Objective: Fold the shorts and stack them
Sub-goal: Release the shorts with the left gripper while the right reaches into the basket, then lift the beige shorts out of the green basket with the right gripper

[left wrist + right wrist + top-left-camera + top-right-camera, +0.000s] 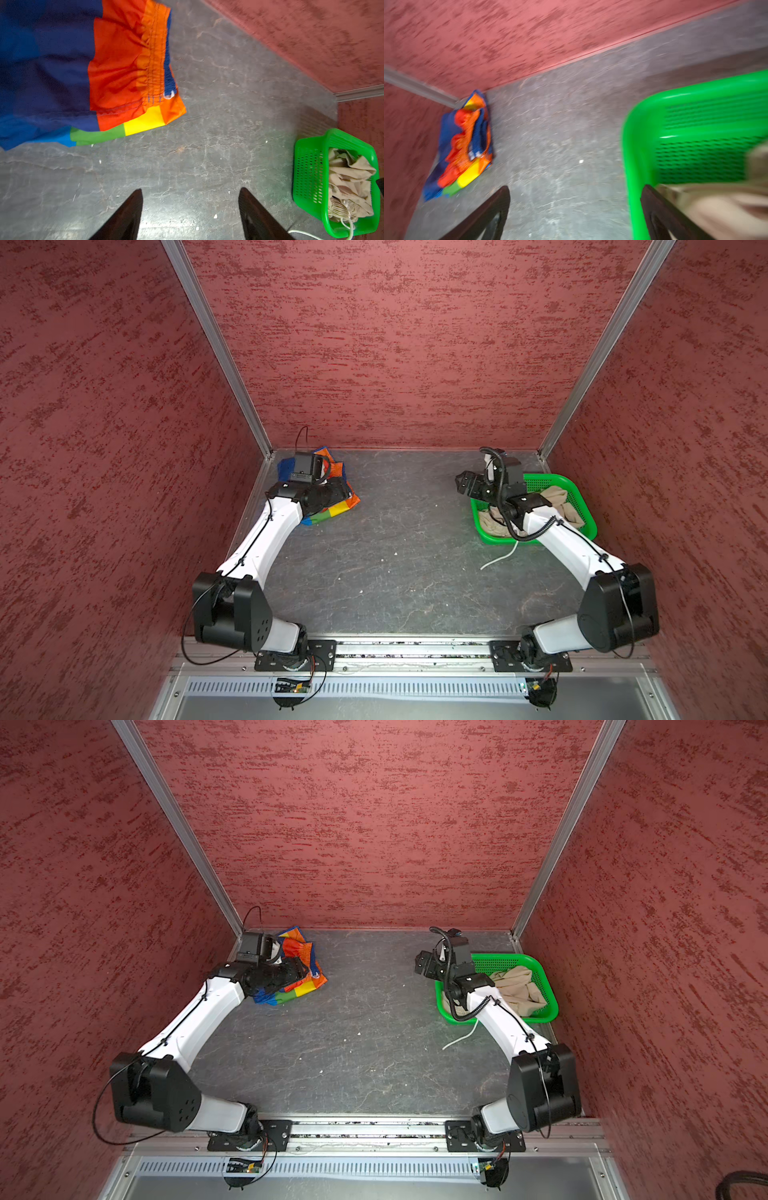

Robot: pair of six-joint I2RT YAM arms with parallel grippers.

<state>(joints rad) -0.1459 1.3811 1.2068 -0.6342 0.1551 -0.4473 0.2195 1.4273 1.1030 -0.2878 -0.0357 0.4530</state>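
Note:
The rainbow-striped shorts [337, 510] [305, 986] lie folded in the far left corner of the table, showing in the left wrist view [116, 72] and blurred in the right wrist view [465, 145]. My left gripper [345, 490] [190, 190] hovers over their near edge, open, with only bare table between its fingers. The beige shorts [557, 497] [519, 986] [349, 182] [726, 207] sit bunched in the green basket [552, 480] [519, 959]. My right gripper [461, 483] [576, 188] is open and empty above the basket's left rim.
A white drawstring [500, 560] [461, 1038] trails from the basket's [307, 170] [643, 135] front onto the dark grey table. Red walls close in the left, right and far sides. Both arm bases stand on the front rail.

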